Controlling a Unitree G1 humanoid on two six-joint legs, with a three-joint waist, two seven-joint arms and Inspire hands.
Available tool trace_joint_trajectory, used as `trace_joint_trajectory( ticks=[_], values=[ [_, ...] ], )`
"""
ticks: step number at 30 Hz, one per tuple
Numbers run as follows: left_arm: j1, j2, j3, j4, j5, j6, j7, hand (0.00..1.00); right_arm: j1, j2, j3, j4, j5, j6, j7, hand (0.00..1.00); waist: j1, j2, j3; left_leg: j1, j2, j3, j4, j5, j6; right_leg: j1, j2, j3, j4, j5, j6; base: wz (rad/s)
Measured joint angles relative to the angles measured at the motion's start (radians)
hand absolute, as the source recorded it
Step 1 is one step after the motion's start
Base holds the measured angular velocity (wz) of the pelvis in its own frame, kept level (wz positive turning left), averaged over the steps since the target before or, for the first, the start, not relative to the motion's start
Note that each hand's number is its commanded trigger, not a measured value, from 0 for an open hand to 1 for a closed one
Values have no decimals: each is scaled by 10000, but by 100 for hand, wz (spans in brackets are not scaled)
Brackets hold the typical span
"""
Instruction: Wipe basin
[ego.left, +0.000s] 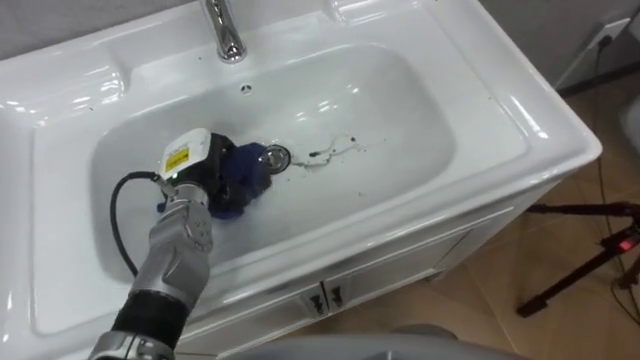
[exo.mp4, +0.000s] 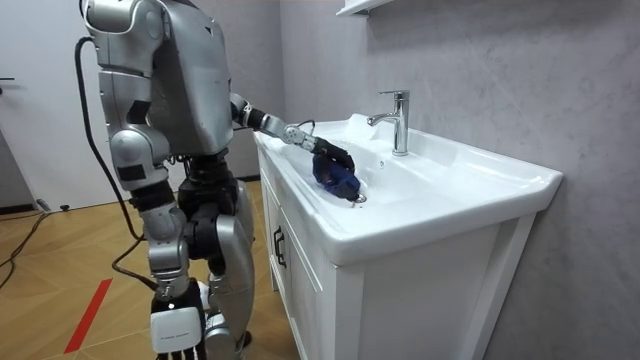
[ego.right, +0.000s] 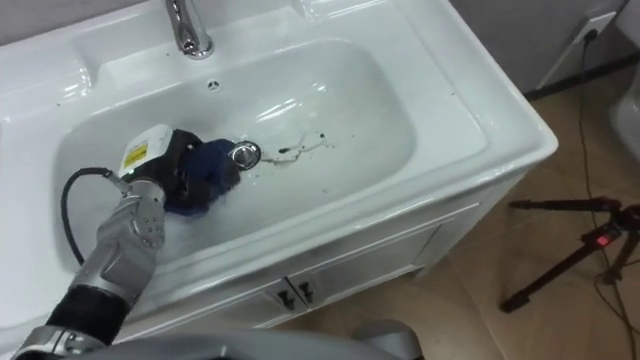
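White basin (ego.left: 420, 130), left eye view: the left hand (ego.left: 205, 165) grips a blue cloth (ego.left: 243, 185) on the basin's floor, touching the drain (ego.left: 276, 157). Right eye view: dark smudges (ego.right: 305, 147) lie just right of the drain. Room view: the robot stands at the vanity (exo.mp4: 420, 280), with hand and cloth inside the bowl.

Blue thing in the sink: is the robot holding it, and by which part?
Yes: its left hand grips the bunched blue cloth, fingers curled over its top, beside the drain.

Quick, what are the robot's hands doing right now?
Left hand: closed on the blue cloth in the basin.
Right hand: cannot be told.
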Motion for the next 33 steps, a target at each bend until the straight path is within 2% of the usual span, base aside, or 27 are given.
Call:
trace_joint_trajectory(
  ticks=[5, 9, 15, 18, 22, 25, 28, 33],
  values=[
    [-319, -45, -399, 318, -20, 111, 4, 100, -70, -5, -6, 130, 6, 38, 5, 0, -247, 5, 3, 20, -12, 84, 0, 0, 0, -2, -10, 43, -16, 3, 18, -4],
    [-429, -45, -500, 272, -29, 442, 0, 100, -58, 3, -14, 115, 4, 126, 0, 0, -477, 8, 7, -26, 4, 469, -6, 0, 0, -139, -30, 40, -2, 12, 61, 0],
    [-648, -48, -725, 169, -30, 913, -387, 100, -121, 3, -20, 93, 2, 327, 64, 0, -780, -54, 10, -11, 1, 771, -5, 3, 4, -179, -30, 236, -14, 29, 119, -4],
    [-824, -73, -1180, -26, -27, 1096, -570, 100, -288, 5, -116, 141, 38, 341, 105, 0, -1167, -139, 59, -15, 6, 866, -10, 3, 5, -169, -39, 295, -77, 74, 169, -4],
    [-1351, -276, -2173, -149, -15, 1074, -641, 100, -336, 8, -115, 146, 226, 328, 210, 0, -1600, -213, 100, -17, 62, 1094, -52, 3, 5, -206, -23, 460, -227, 180, 194, -17],
    [-1713, -274, -2438, -185, -18, 1075, -717, 100, -305, 5, -120, 249, 231, 323, 352, 0, -1814, -210, 101, -64, 65, 1285, -68, 3, 5, -331, -1, 630, -224, 197, 202, -18],
    [-1807, -272, -2504, -207, -20, 1126, -777, 100, -301, -2, -134, 523, 213, 410, 513, 0, -1829, -188, 87, 17, 91, 1799, -117, 3, 5, -317, 37, 883, -201, 218, 204, -20],
    [-1893, -274, -2574, -196, -21, 1300, -777, 100, -253, -10, -92, 789, 218, 599, 700, 0, -1828, -165, 83, 116, 86, 2108, -142, 2, 5, -318, 53, 1138, -209, 274, 243, -14]
  ],
)
